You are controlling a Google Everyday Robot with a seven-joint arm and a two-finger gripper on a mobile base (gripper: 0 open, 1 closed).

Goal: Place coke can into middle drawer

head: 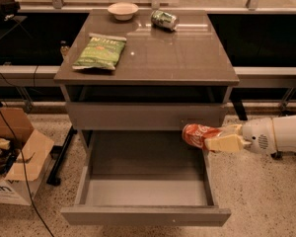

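Camera view: gripper around coke can

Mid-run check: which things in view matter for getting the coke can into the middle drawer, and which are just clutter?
Part of the job:
- coke can, lying sideways in the grip
- gripper, shut on the can, over the drawer's right edge
- middle drawer, pulled open, nothing in it

Just lying about:
- chip bag
- bowl
- green soda can
- cardboard box
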